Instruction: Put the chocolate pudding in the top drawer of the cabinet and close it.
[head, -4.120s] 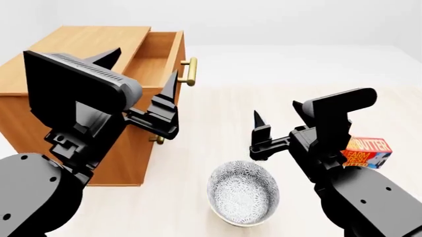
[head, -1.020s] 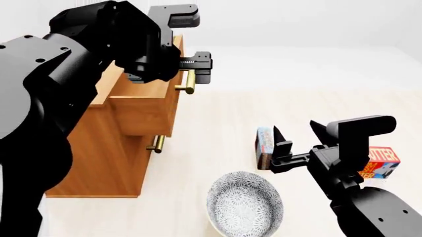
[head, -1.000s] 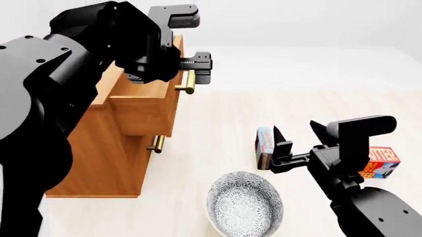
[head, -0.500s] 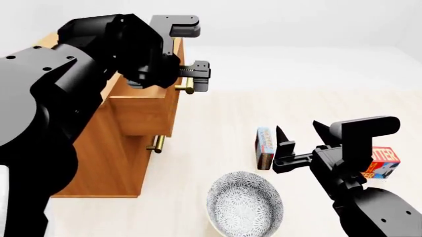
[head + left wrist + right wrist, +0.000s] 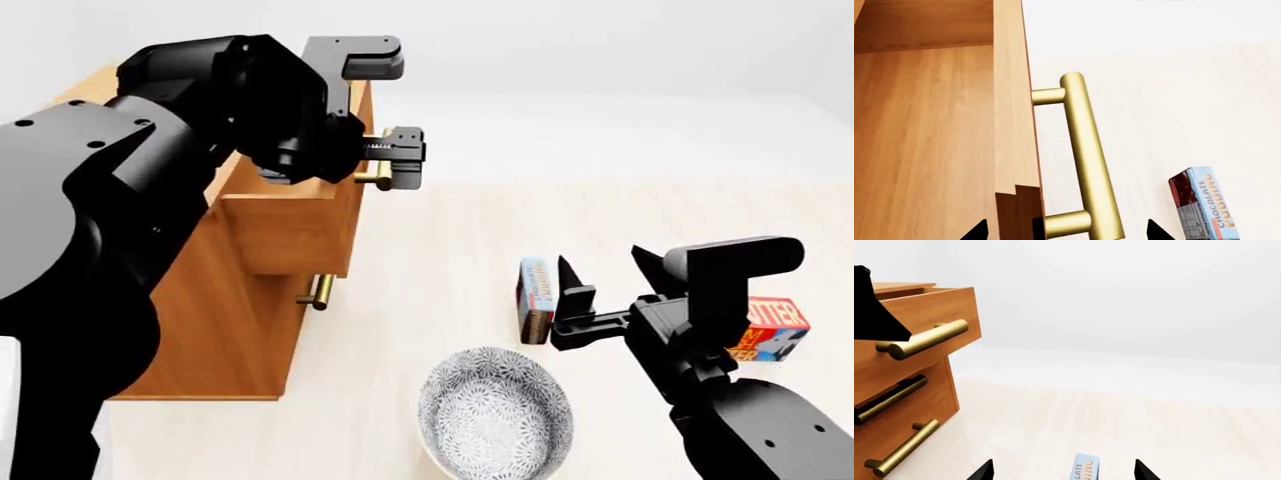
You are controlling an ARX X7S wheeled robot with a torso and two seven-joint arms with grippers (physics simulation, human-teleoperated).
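Note:
The chocolate pudding (image 5: 537,298) stands on edge on the floor, blue-white face with a dark brown edge; it also shows in the left wrist view (image 5: 1201,202). My right gripper (image 5: 601,282) is open right beside it; in the right wrist view the box top (image 5: 1085,469) sits between the spread fingertips of that gripper (image 5: 1063,471). The cabinet (image 5: 254,320) has its top drawer (image 5: 287,225) pulled open. My left gripper (image 5: 400,152) is open at the drawer's brass handle (image 5: 1084,160); its fingertips straddle the drawer front (image 5: 1011,125) and handle without closing on them (image 5: 1066,232).
A patterned grey bowl (image 5: 494,412) sits on the floor in front of me. A red-orange butter box (image 5: 777,330) lies behind my right arm. Lower drawers with brass handles (image 5: 904,447) are shut. My left arm hides most of the cabinet top.
My left arm has risen from in front of the cabinet to the top drawer's handle and eased slightly closer to it. The right gripper has barely moved beside the pudding.

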